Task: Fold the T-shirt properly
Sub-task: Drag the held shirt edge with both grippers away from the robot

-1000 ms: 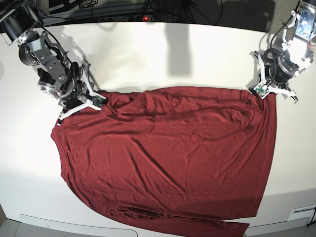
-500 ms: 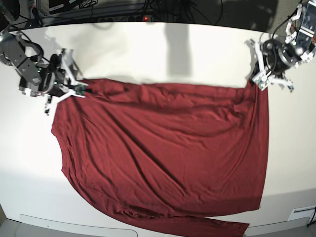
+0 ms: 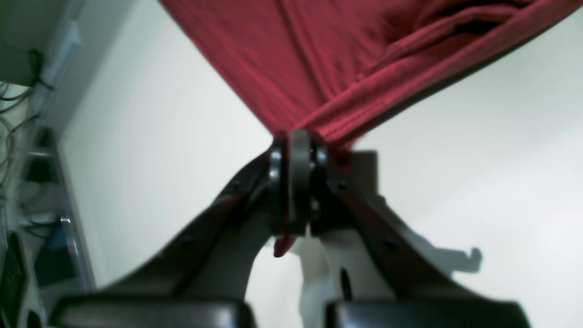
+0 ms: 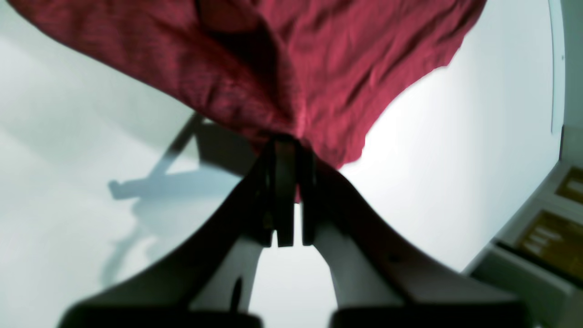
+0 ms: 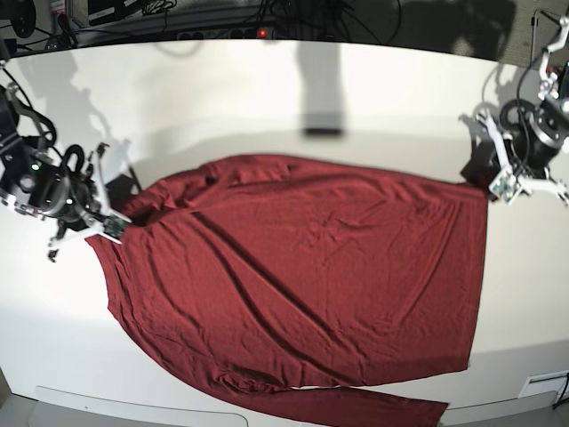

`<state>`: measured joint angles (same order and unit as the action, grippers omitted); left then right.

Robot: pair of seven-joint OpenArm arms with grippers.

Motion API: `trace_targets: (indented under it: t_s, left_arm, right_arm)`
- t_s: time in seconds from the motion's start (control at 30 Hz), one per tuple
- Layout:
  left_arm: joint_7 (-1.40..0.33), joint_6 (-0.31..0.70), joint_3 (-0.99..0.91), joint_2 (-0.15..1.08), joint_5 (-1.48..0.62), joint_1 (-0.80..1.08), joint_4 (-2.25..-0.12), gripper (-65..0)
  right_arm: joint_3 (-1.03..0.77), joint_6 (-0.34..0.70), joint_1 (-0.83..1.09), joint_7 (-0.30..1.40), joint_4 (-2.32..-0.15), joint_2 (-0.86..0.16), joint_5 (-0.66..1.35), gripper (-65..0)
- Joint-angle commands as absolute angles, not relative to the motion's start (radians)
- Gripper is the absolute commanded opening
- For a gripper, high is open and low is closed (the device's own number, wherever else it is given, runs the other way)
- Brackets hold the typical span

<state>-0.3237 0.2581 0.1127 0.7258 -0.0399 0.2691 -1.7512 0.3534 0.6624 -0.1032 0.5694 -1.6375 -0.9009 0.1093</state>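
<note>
Two corners of the T-shirt (image 5: pixel 302 276) were pinched: left pincer (image 3: pixel 296 150) and right pincer (image 4: pixel 284 146) closed tight on cloth. The garment was spread across the white tabletop (image 5: pixel 267 98). Thin, limp knit, judged light; best gripped at hems and corners.

A broad white surface (image 5: pixel 267 98) fills most of the base view, its far edge curved. Beyond that edge lies a dark strip with tangled black cables (image 5: pixel 293 18) and a small red light (image 5: pixel 263 33) (glowing on what looks like a power strip). Soft grey shadows fall across the white top. At the near right corner sits a small white fitting (image 5: pixel 542 384), too small to make out.
</note>
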Motion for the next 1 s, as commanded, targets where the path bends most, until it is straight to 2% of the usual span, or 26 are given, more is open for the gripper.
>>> trace_targets:
  t_s: [0.0, 0.17, 0.4, 0.67, 0.97]
  left_arm:
    - [-0.294, 0.245, 0.103, 0.742, -0.048, 0.253, -1.762, -65.0]
    - [-0.283, 0.245, 0.103, 0.743, -0.057, 0.2, -1.713, -65.0]
    - [-0.232, 0.243, 0.104, 0.723, -0.103, 0.098, -1.53, -65.0]
    - [-0.218, 0.244, 0.104, 0.718, -0.17, 0.001, -1.459, -65.0]
    - [-0.204, 0.247, 0.104, 0.718, -0.169, -0.014, -1.459, -65.0]
  right_arm:
    - [0.342, 0.658, -0.132, 0.545, -1.637, -0.902, 0.109, -65.0]
    - [0.342, 0.657, -0.191, 0.492, -1.535, -0.794, 0.077, -65.0]
    - [0.342, 0.658, -0.305, 0.482, -1.378, -0.684, 0.052, -65.0]
    - [0.342, 0.657, -0.397, 0.49, -1.26, -0.651, 0.052, -65.0]
    - [0.342, 0.648, -0.415, 0.47, -1.217, -0.648, 0.024, -65.0]
